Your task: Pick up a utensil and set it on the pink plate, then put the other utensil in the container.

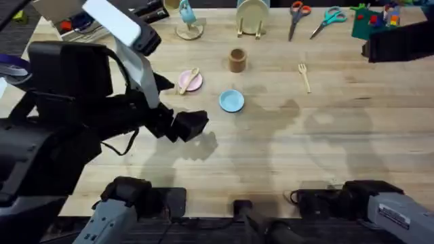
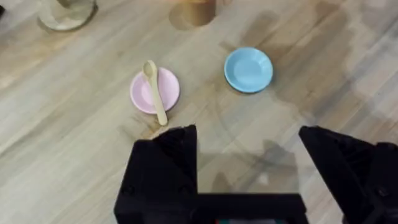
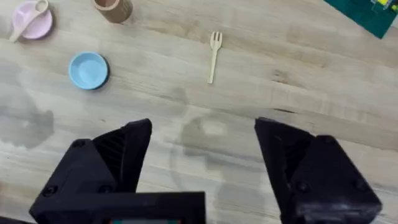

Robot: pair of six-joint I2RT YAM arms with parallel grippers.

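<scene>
The wooden spoon (image 2: 155, 92) lies across the pink plate (image 2: 142, 93), its handle sticking out over the rim; in the overhead view both sit left of centre (image 1: 190, 81). The wooden fork (image 1: 304, 76) lies flat on the table to the right, also seen in the right wrist view (image 3: 214, 56). The brown container (image 1: 237, 60) stands upright between them. My left gripper (image 2: 249, 134) hangs open and empty above the table, short of the pink plate. My right gripper (image 3: 202, 134) is open and empty, well back from the fork.
A light blue plate (image 1: 232, 101) sits just in front of the container. Along the far edge are two pairs of scissors (image 1: 297, 13), a plate rack (image 1: 252, 17), a small wooden stand (image 1: 188, 24) and a green block board (image 1: 376, 20).
</scene>
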